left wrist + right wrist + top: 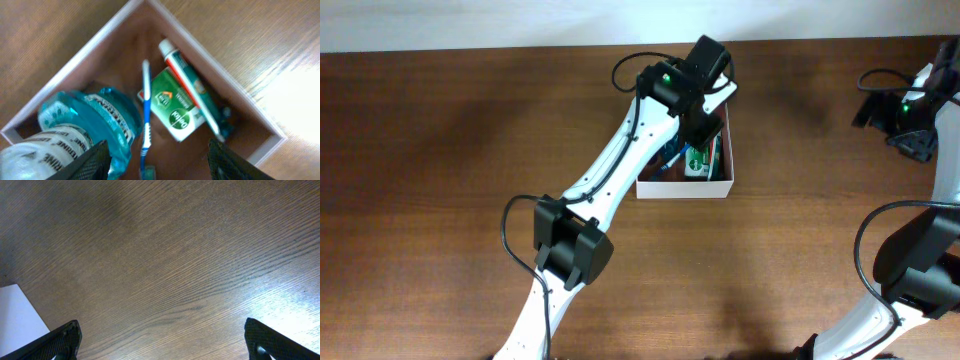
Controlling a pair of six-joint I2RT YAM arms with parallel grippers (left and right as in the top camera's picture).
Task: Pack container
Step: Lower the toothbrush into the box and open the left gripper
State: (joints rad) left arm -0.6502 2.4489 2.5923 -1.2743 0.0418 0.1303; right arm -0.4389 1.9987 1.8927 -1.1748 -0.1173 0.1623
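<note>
The container [685, 188] is a square white-walled box with a pinkish-brown inside, at the table's middle back; it also shows in the left wrist view [105, 37]. Inside lie a blue mouthwash bottle [90, 122], a blue toothbrush [146, 105], a green box [175, 107] and a toothpaste tube [187, 80]. My left gripper [157, 162] hovers open above the container's inside, holding nothing. In the overhead view the left arm's wrist [695, 85] covers most of the container. My right gripper [162, 340] is open and empty over bare wood at the far right.
The table is dark brown wood [440, 150]. A white surface [17, 312] shows at the left edge of the right wrist view. The right arm [920, 110] stands at the table's right edge with black cables near it.
</note>
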